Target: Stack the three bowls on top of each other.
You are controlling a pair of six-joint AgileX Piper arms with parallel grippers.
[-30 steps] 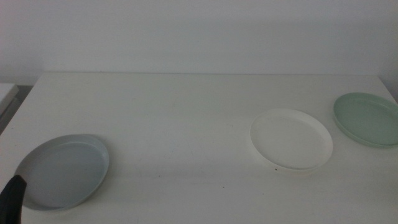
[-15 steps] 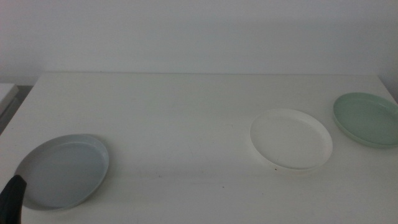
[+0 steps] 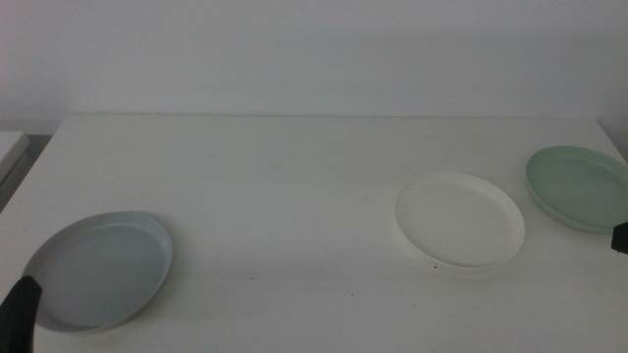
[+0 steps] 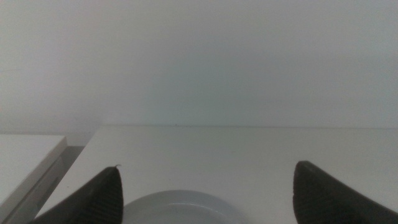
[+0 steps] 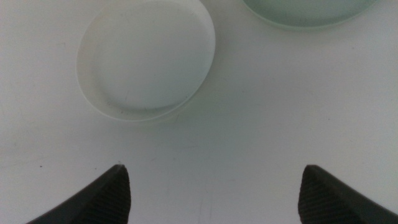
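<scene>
**Both grippers spread wide, all three bowls apart on the table**

Right gripper (image 5: 211, 186): jaws spread wide, nothing between them. It hangs above bare tabletop, just short of the white bowl (image 5: 147, 59) and the mint green bowl (image 5: 308, 11). In the middle view only a dark sliver of it shows at the right edge (image 3: 620, 237), just below the mint green bowl (image 3: 579, 186).

Left gripper (image 4: 208, 199): jaws also wide apart, empty. The far rim of the grey-blue bowl (image 4: 177, 208) shows between the two tips, lower down. In the middle view one dark jaw tip sits at the bottom left corner (image 3: 20, 312), overlapping the near edge of the grey-blue bowl (image 3: 100, 271).

Bowls: each lies flat and upright on the white table (image 3: 294, 186), none stacked. Grey-blue at near left. White bowl (image 3: 459, 219) at right of centre. Mint green just beside it, further right at the table's edge, a narrow gap between the two. Grey-blue well apart from the other pair.
</scene>
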